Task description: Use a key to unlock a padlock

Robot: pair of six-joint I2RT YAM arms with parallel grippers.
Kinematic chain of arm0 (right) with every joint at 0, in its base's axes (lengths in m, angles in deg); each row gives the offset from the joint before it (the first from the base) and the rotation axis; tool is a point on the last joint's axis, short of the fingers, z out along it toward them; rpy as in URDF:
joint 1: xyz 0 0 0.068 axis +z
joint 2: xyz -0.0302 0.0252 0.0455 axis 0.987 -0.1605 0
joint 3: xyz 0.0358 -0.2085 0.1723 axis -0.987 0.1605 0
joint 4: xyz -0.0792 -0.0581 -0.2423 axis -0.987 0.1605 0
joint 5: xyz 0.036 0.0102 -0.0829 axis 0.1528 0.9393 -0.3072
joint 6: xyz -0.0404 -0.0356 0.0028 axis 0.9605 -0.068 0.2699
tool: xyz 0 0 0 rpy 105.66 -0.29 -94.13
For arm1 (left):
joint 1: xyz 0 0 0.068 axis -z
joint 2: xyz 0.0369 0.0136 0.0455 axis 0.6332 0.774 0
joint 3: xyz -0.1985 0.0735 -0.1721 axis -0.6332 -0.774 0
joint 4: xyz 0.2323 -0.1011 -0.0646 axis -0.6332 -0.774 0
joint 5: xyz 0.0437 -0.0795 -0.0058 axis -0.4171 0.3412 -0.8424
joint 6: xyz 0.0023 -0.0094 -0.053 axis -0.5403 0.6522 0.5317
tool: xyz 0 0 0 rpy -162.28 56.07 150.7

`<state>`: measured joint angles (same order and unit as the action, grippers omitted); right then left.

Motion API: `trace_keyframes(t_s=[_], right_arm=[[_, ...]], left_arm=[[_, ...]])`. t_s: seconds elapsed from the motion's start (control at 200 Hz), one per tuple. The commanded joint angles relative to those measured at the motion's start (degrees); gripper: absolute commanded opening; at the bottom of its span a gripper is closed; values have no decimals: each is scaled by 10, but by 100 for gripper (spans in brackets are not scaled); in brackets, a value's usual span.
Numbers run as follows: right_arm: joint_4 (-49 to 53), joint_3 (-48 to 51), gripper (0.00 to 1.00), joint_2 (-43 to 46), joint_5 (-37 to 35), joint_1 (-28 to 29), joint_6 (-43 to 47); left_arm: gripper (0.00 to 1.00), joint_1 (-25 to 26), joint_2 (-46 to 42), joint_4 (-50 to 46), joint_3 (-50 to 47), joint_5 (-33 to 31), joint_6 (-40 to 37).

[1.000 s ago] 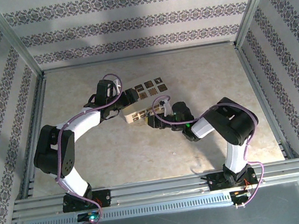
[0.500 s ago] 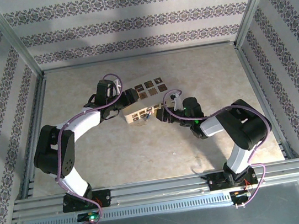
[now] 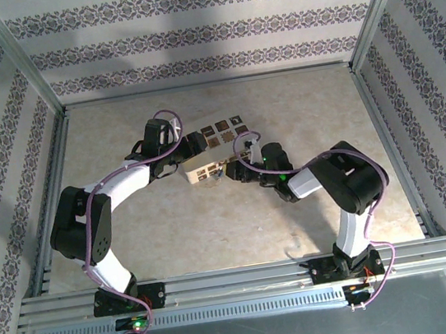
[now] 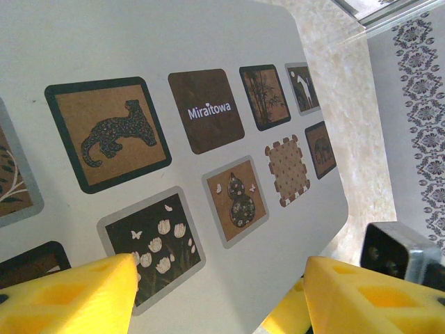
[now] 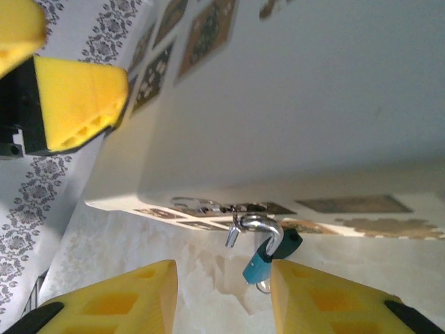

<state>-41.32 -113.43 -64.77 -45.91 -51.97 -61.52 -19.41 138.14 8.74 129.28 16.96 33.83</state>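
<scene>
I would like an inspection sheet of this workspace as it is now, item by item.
Surface: beige marbled table.
Job's things: blue padlock hangs from the hasp of a white picture box; key not made out.
Clutter: nothing seen.
Grippers: left gripper has its fingers parted over the box's top, nothing between them; right gripper is open, facing the padlock without touching it.
Cables: purple cables run along both arms.
Surroundings: patterned walls, aluminium frame.

Just a white box (image 3: 203, 168) with brown picture tiles (image 4: 208, 110), beige tabletop (image 3: 298, 107) under it, patterned wallpaper (image 3: 187, 31) behind it
</scene>
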Motion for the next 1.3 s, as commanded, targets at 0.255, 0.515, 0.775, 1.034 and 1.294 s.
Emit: trace_keyframes(t_s=[0.255,0.515,0.775,1.034,1.294], right_arm=[[-13,-17,29,-33,-35,10,-27],[-2,-27,29,-44,-41,8,-37],[23,-39,29,-51,-57,12,-41],[50,-26,30,-32,-87,13,-29],[49,-13,37,-16,-83,12,-28]], left_arm=[[65,2,5,-11,-10,2,-4],[65,2,4,-12,-9,2,-4],[65,2,5,-11,-8,4,-3],[65,2,7,-11,-8,4,-4],[65,2,8,-10,-8,4,-4]])
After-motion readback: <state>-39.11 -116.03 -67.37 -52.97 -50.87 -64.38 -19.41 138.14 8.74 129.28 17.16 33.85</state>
